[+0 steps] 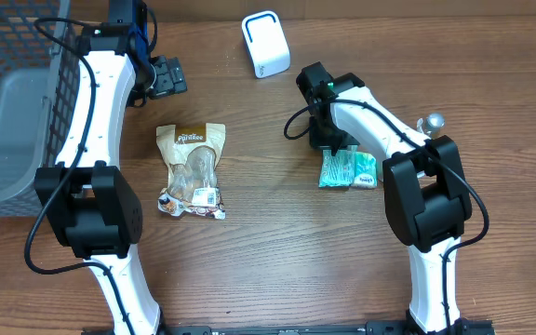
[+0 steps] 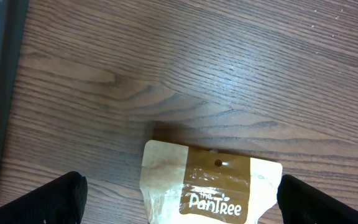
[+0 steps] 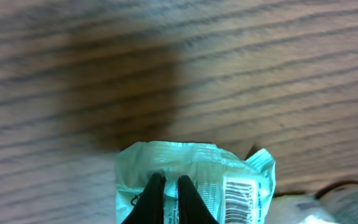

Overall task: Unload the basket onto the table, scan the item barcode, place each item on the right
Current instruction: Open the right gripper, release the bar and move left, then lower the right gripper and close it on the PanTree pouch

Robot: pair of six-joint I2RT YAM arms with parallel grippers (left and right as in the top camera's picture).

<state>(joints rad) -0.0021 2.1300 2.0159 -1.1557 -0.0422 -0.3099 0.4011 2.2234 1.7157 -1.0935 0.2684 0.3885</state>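
A mint-green packet (image 3: 211,163) lies on the wooden table, its printed barcode (image 3: 240,200) facing up. My right gripper (image 3: 168,182) is shut on a fold of this packet's wrapper at its far end; from overhead the gripper (image 1: 329,141) stands over the packet (image 1: 335,171). A brown PanTree snack pouch (image 1: 194,169) lies left of centre. My left gripper (image 1: 164,78) hangs open beyond the pouch's top edge, and the pouch (image 2: 211,186) shows between its wide-spread fingers (image 2: 55,200). The white scanner (image 1: 265,44) stands at the back centre.
A second pale green packet (image 1: 365,169) lies right beside the held one. A grey wire basket (image 1: 7,93) fills the far left. A small silver bell-shaped object (image 1: 433,122) sits at the right.
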